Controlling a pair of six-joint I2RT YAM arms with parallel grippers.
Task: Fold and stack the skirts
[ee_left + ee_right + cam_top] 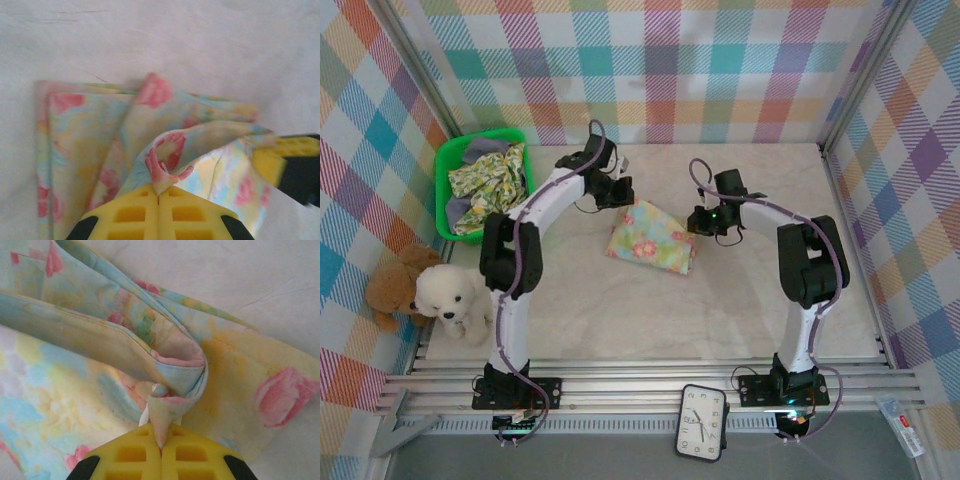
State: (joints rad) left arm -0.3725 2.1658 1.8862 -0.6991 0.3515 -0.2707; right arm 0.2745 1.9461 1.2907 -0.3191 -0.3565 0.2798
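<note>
Both claws are clamped on the pastel skirt (650,238), which lies partly folded mid-worktop (620,310). The left claw (159,192) pinches a raised flap at the far-left corner, and the right claw (161,435) pinches a bunched hem at the right edge. Both grips are thin, with only a sliver of cloth between the fingertips, so I'd expect a slip if either arm pulls sideways. Folded layers sit loose under the lifted flap, and uneven pull would likely drag them open or skew the fold. The claws are near each other, so there's contact risk if the fold crosses over. The floral skirt (492,178) waits in the green basket (445,190) with other cloth. Stack not started.
</note>
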